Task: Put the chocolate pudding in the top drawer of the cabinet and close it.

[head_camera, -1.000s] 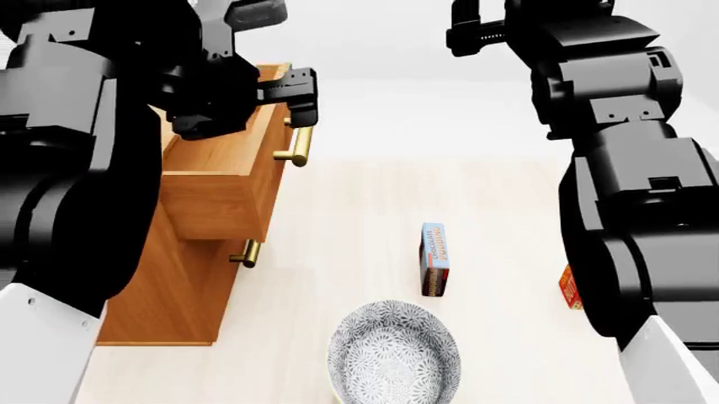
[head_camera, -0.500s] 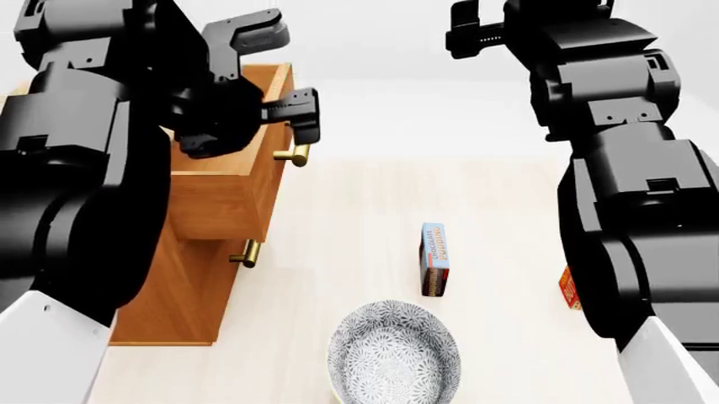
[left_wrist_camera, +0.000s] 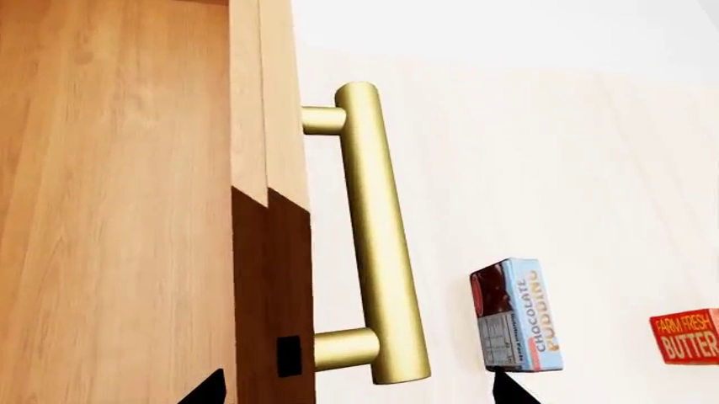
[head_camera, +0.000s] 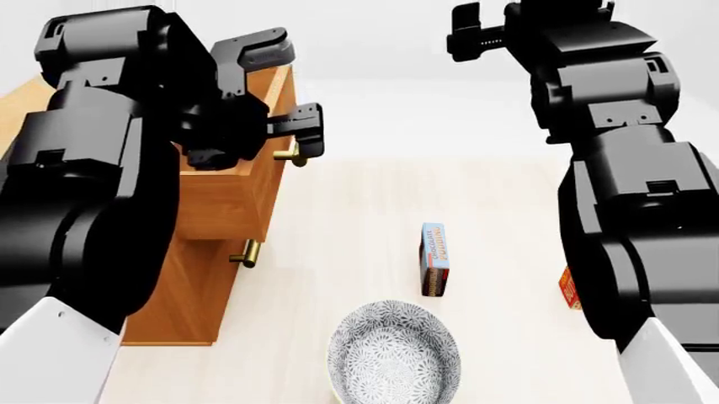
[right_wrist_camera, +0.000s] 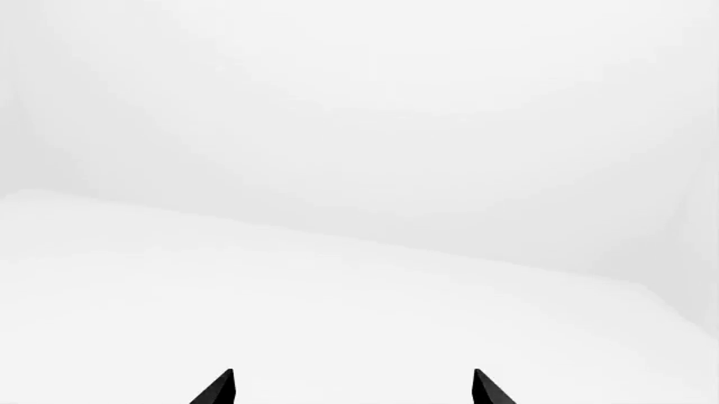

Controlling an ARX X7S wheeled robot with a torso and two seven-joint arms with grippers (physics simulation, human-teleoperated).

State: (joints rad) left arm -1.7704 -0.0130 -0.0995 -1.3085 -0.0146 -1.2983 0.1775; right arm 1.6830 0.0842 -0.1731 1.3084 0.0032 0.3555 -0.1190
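**Left gripper at the top drawer handle, jaws spread, nothing held**

Left gripper [left_wrist_camera: 359, 387]: raised at the front of the top drawer [head_camera: 225, 198], fingers apart. In the left wrist view its two dark fingertips [left_wrist_camera: 208, 389] show on either side of the brass handle [left_wrist_camera: 376, 244]; whether they touch the bar cannot be told. Nothing is gripped.

Top drawer: pulled out from the cabinet [head_camera: 185, 286], directly in front of the left gripper, its orange-brown inside filling the left side of the left wrist view. Handle is a brass bar on two short posts.

Lower drawer handle [head_camera: 249, 252]: below the left gripper, sticking out from the cabinet front.

Chocolate pudding [head_camera: 435, 259]: on the pale floor, well apart from the left gripper, below it and toward the right arm's side. Carton stands on a narrow edge, blue side with printed name visible in the left wrist view [left_wrist_camera: 514, 316]. Touched by neither gripper.

Butter box [head_camera: 571, 287]: red-orange, beyond the pudding from the left gripper, partly hidden behind the right arm in the head view.

Patterned bowl [head_camera: 393, 353]: on the floor, nearer the robot than the pudding, apart from it.

Right gripper [right_wrist_camera: 354, 387]: held high, far from every object, fingertips spread, facing bare white background, empty.
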